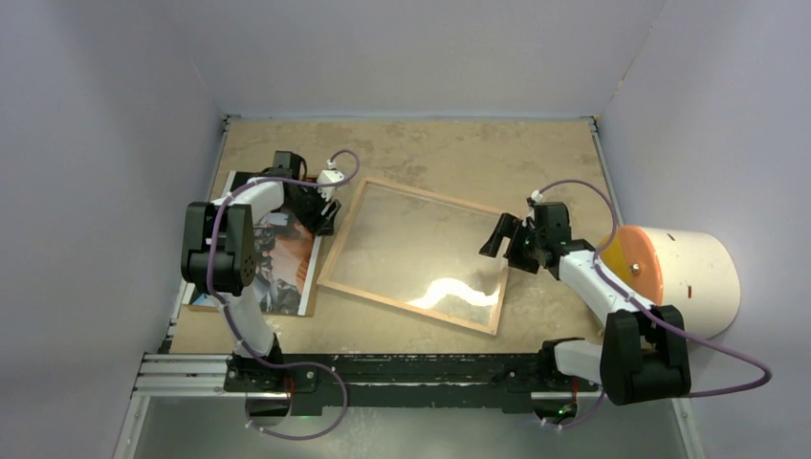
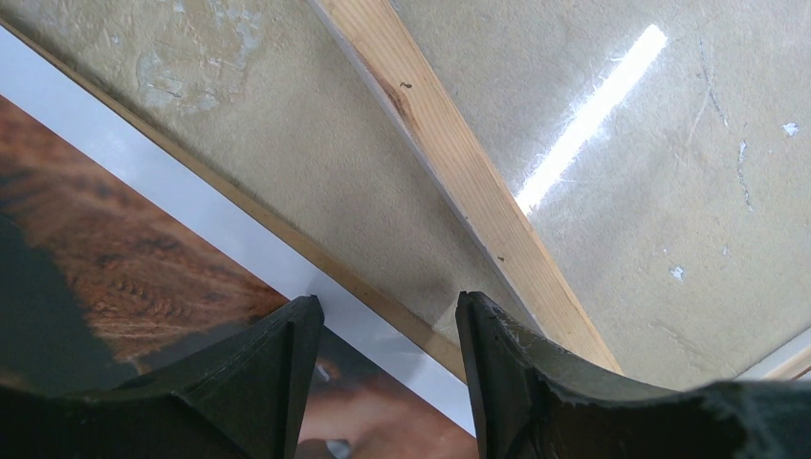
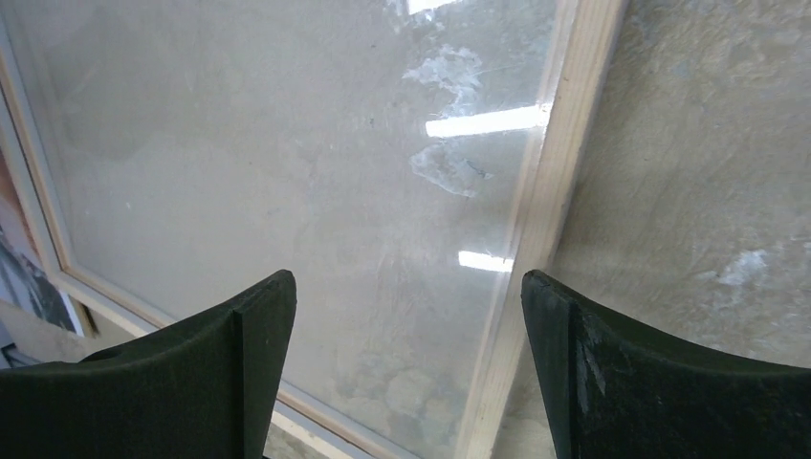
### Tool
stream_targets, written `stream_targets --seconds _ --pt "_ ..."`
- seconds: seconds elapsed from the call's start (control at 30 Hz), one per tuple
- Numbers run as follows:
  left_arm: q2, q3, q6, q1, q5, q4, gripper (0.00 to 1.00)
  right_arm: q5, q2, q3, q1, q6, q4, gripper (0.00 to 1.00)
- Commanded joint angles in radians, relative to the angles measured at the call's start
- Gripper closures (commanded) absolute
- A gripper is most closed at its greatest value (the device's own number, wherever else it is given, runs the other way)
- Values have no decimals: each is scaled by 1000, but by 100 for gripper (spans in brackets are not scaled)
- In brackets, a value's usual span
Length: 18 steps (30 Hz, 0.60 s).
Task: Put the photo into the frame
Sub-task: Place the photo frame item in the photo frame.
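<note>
Worktop (image 1: 430, 153) carrying the frame (image 1: 383, 301), wood face up at centre, no print in it. The photo (image 1: 292, 263) lies flat just beside it on the left, insertion not begun. Each view shows both together. Wrist views show both hands released: left hand (image 2: 387, 316) over the photo's white border, right hand (image 3: 406, 287) over a frame rail.

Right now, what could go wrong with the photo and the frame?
The left gripper hangs open over the photo edge, which lies on a brown board; closing there might crease it or grab the board too. The right gripper is open above the frame rail; a bump could shift the clear sheet inside.
</note>
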Motion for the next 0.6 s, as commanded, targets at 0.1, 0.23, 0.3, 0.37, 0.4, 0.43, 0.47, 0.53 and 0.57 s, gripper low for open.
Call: stream_targets --seconds 0.1,0.23,0.3,0.37,0.4,0.43,0.47,0.53,0.57 --pt "115 -74 9 -24 -25 -105 42 70 -34 41 14 -24 -55 13" --pt "114 -76 10 -24 -26 -106 42 46 -17 26 19 -11 -32 15" --pt "113 -79 12 -24 -26 -104 42 36 -14 20 20 -6 -21 17" --pt "113 -79 11 -24 -26 -103 42 32 -6 17 23 -3 -15 18" --pt "114 -79 11 -24 -25 -102 42 32 0 15 24 -2 -12 18" --pt "117 -79 9 -24 -24 -101 42 32 4 12 23 -1 -8 19" --pt "119 -78 8 -24 -23 -101 42 32 10 10 23 0 -5 19" --pt "121 -77 6 -24 -22 -100 42 36 21 7 23 -1 -3 19" --pt "120 -78 6 -24 -22 -100 42 39 26 6 23 0 -1 19"
